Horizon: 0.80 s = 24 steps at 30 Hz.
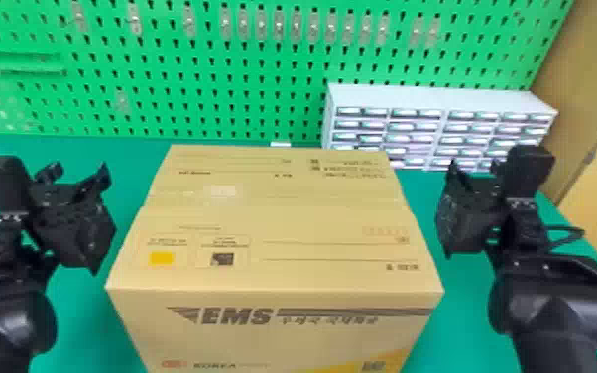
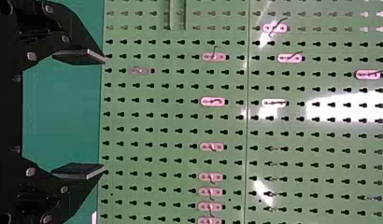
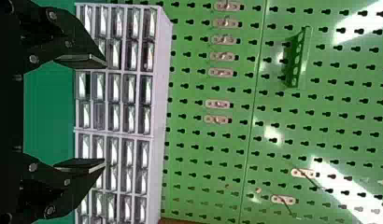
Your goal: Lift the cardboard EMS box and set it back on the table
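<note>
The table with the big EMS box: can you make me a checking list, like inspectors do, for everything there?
Surface: green table, flat.
Job's things: one cardboard box, top closed, writing on its top and front; its bottom edge is out of view.
Clutter: a small white piece at the table's back edge, behind the box.
Grippers: left jaws open, left of the box; right jaws open, right of it; neither touches it.
Cables: a thin black loop, perhaps a cable, beside the right arm.
Surroundings: green pegboard behind; drawers at the back right.

One box (image 1: pixel 287 223), two hands (image 1: pixel 75 177), one table (image 1: pixel 124 166), one cabinet (image 1: pixel 436 97), one pegboard (image 1: pixel 188 94).
</note>
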### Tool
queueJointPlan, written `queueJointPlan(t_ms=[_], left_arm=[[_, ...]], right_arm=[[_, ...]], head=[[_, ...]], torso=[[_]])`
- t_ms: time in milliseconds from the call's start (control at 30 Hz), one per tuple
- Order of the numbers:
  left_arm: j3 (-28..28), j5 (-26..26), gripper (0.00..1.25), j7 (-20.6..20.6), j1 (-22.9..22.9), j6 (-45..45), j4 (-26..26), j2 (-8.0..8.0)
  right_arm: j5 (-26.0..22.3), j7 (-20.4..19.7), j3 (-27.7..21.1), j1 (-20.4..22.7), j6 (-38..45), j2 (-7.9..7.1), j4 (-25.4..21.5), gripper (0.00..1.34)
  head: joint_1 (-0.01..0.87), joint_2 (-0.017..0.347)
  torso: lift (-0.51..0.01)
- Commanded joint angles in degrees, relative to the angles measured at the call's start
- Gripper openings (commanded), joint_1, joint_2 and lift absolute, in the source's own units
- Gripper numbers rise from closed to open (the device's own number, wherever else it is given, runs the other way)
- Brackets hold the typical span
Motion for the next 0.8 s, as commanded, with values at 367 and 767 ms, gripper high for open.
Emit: queueJointPlan(t_ms=[367, 767], left_arm=[[0.07, 0.0, 0.82, 0.0, 0.0, 0.0, 0.0, 0.0], [0.07, 0.0, 0.82, 0.0, 0.09, 0.0, 0.0, 0.0]], right_arm=[[0.0, 0.0, -0.12, 0.1, -0.08, 0.0, 0.0, 0.83], [0.0, 0.0, -0.12, 0.1, -0.08, 0.0, 0.09, 0.83]], head=[[0.678, -0.017], [0.678, -0.017]], torso=[[-0.068], [-0.085]])
